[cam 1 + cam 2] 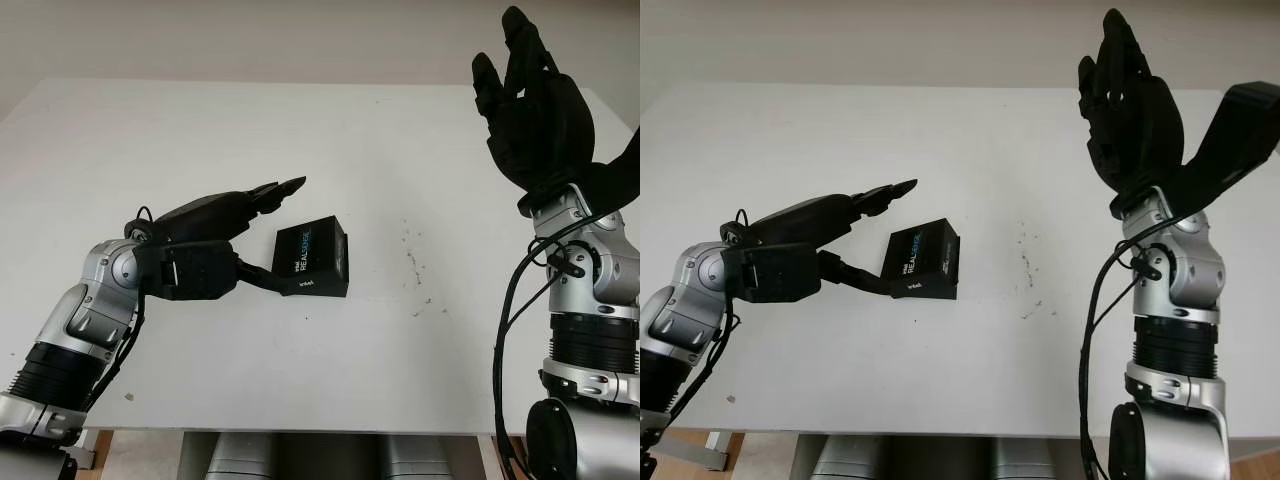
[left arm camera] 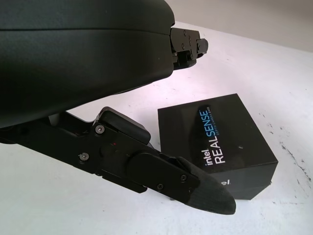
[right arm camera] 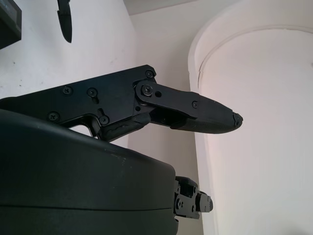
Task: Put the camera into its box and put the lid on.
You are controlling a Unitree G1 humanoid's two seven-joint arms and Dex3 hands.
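A black camera box (image 1: 313, 259) with "Intel RealSense" lettering lies closed on the white table (image 1: 300, 150), a little left of centre. My left hand (image 1: 255, 225) is open just left of the box, one finger (image 1: 270, 278) low by the box's near left corner and the others (image 1: 275, 192) above and behind it. In the left wrist view the box (image 2: 220, 142) lies just past the lower finger (image 2: 195, 183); I cannot tell whether it touches. My right hand (image 1: 530, 100) is open, raised high above the table's right side, palm upright.
Small dark specks (image 1: 415, 270) mark the table right of the box. The table's front edge (image 1: 300, 432) runs near the bottom of the head views, with grey cabinets below. A light wall stands behind the table.
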